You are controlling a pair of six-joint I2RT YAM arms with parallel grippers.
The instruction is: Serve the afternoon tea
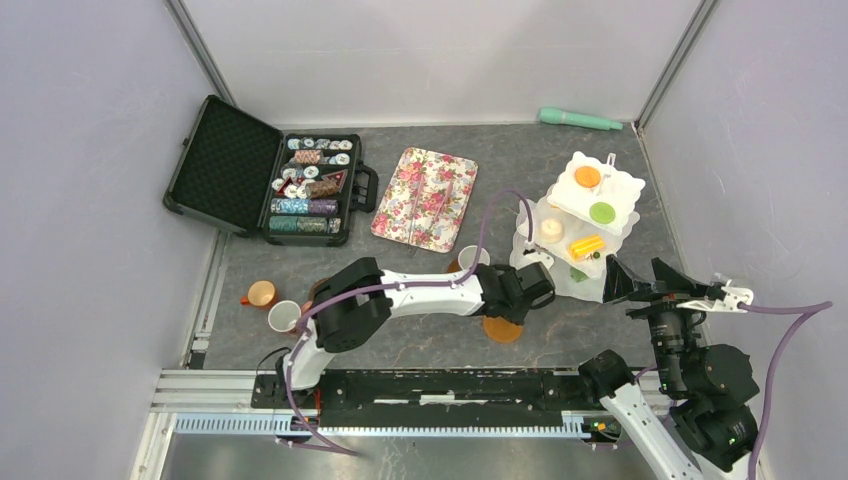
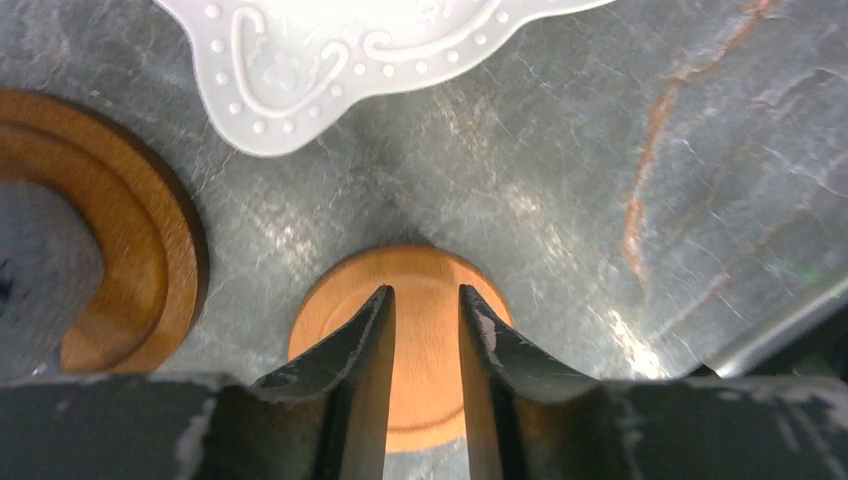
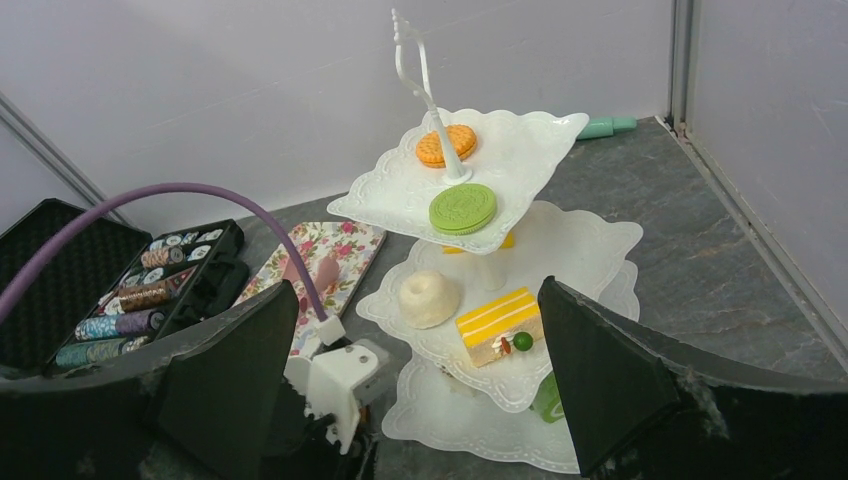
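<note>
I see left gripper [image 2: 425, 292] slightly parted, gripping nothing, low over saucer [image 2: 425, 265] on table [image 1: 420, 338], just near stand [image 1: 625, 195]. Right gripper [image 3: 415, 290] spread wide, empty, right of stand.

Left end effector [image 2: 425, 295] over a round brown wooden saucer [image 2: 425, 370] on the desk [image 2: 620, 150]. Second round brown wooden saucer [image 2: 140, 250] just left of it; rim of white scallop-edged three-tier stand [image 2: 300, 60] ahead. Right end effector [image 3: 420, 400]: same stand directly ahead, small colourful toy pastries [image 3: 497, 325] on its tiers; flat floral rectangular tray [image 3: 340, 255] ahead-left, black hard chip case [image 1: 222, 165] farther left.
</note>
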